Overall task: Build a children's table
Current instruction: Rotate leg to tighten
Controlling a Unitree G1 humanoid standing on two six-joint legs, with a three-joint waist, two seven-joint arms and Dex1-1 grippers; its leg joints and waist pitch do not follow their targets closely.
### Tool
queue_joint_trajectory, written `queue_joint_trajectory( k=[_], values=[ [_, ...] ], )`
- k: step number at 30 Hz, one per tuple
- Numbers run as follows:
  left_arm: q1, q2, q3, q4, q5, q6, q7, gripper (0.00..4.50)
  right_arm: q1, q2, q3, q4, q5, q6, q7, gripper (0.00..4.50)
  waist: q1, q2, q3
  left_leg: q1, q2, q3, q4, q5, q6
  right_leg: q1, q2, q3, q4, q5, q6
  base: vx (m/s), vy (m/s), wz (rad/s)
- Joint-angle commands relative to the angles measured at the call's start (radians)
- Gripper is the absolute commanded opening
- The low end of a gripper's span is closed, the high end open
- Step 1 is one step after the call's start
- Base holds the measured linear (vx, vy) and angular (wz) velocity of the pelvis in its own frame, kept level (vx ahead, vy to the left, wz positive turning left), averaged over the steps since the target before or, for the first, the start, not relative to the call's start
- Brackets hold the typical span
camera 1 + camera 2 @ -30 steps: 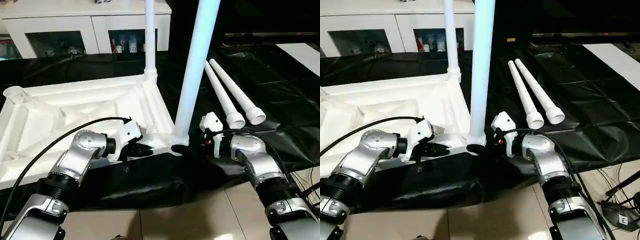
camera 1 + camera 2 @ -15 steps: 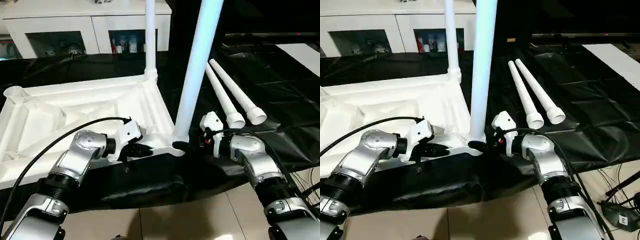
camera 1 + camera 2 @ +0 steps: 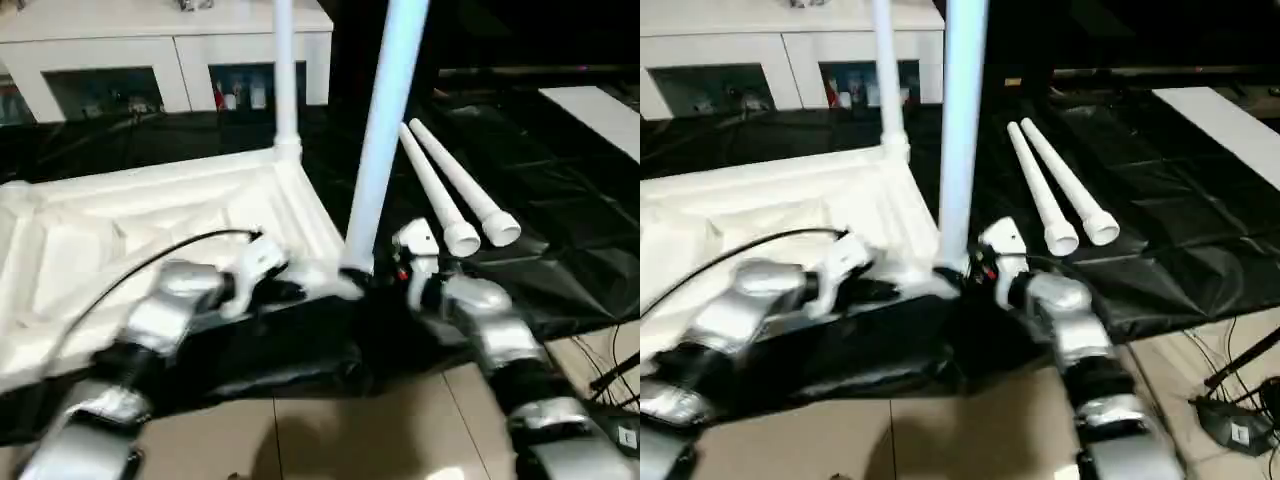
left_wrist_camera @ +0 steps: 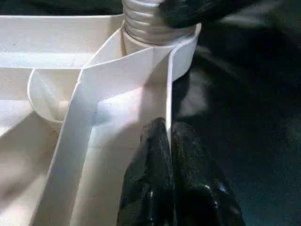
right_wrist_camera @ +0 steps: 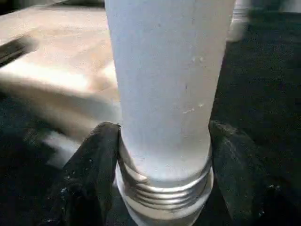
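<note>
The children's table top (image 3: 150, 220) lies upside down, ribbed side up, on the black sheet. One white leg (image 3: 284, 70) stands in its far right corner socket. A second leg (image 3: 383, 130) stands upright at the near right corner, its threaded end (image 5: 164, 193) at the socket. My right gripper (image 3: 365, 277) is shut on this leg's base, one finger (image 5: 94, 174) on each side. My left gripper (image 4: 168, 136) is shut on the top's thin side wall, just beside that corner socket (image 4: 183, 47). Two loose legs (image 3: 445, 195) lie side by side to the right.
A black-sheeted table (image 3: 560, 200) carries everything; its front edge drops to a tiled floor (image 3: 400, 420) close to my arms. A white glass-door cabinet (image 3: 150, 50) stands behind. A black cable (image 3: 150, 270) loops over my left forearm.
My right gripper's fingers have closed in on the base of the near leg. The head camera has moved, shifting and blurring the whole picture. The left gripper keeps its hold.
</note>
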Motion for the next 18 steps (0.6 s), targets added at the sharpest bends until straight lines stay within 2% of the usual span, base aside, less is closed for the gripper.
queue_joint_trajectory(
  k=[1, 4, 6, 11, 13, 16, 18],
  values=[
    [-0.018, -0.034, 0.048, 0.053, 0.002, 0.041, 0.154, 0.00, 0.008, 0.030, 0.013, 0.071, -0.032, 0.039, -0.114, 2.61, -0.003, -0.005, -0.051, 0.015, 0.015, -0.003, -0.080, -0.281, -0.018, 0.039, -0.042, 0.032, -0.089, -0.271, -0.200, 0.000, 0.000, 0.00],
    [-0.045, -0.080, 0.068, 0.095, 0.012, 0.053, 0.265, 0.00, -0.025, 0.087, -0.008, 0.127, -0.029, 0.048, -0.249, 2.61, -0.003, -0.003, -0.048, 0.021, 0.013, -0.007, -0.083, -0.338, -0.022, 0.032, -0.044, 0.036, -0.104, -0.371, -0.160, 0.000, 0.000, 0.00],
    [-0.061, -0.111, 0.069, 0.120, 0.021, 0.046, 0.323, 0.00, -0.051, 0.124, -0.021, 0.162, -0.020, 0.049, -0.302, 2.61, -0.005, -0.001, -0.049, 0.022, 0.013, -0.007, -0.084, -0.347, -0.023, 0.027, -0.041, 0.037, -0.105, -0.362, -0.155, 0.000, 0.000, 0.00],
    [-0.075, -0.139, 0.056, 0.139, 0.035, 0.022, 0.335, 0.00, -0.077, 0.146, -0.022, 0.194, -0.036, 0.039, -0.311, 2.61, -0.001, -0.004, -0.049, 0.018, 0.013, -0.007, -0.087, -0.348, -0.009, 0.030, -0.040, 0.036, -0.106, -0.332, -0.150, 0.000, 0.000, 0.00],
    [-0.070, -0.133, 0.041, 0.133, 0.038, 0.005, 0.311, 0.00, -0.075, 0.143, -0.035, 0.189, -0.021, 0.022, -0.288, 3.17, -0.001, -0.003, -0.049, 0.018, 0.013, -0.007, -0.088, -0.353, -0.005, 0.029, -0.041, 0.037, -0.108, -0.337, -0.148, 0.000, 0.000, 0.00],
    [-0.058, -0.114, 0.026, 0.124, 0.042, -0.005, 0.276, 0.00, -0.073, 0.115, -0.040, 0.180, -0.015, -0.009, -0.254, 3.40, 0.000, -0.003, -0.050, 0.017, 0.014, -0.008, -0.089, -0.358, -0.001, 0.029, -0.043, 0.036, -0.108, -0.339, -0.145, 0.000, 0.000, 0.00],
    [-0.049, -0.097, 0.017, 0.114, 0.044, -0.026, 0.244, 0.00, -0.071, 0.091, -0.043, 0.165, -0.004, -0.030, -0.210, 3.68, -0.002, -0.006, -0.052, 0.008, 0.014, -0.010, -0.090, -0.332, 0.004, 0.036, -0.043, 0.035, -0.104, -0.313, -0.146, 0.000, 0.000, 0.00]
  ],
)
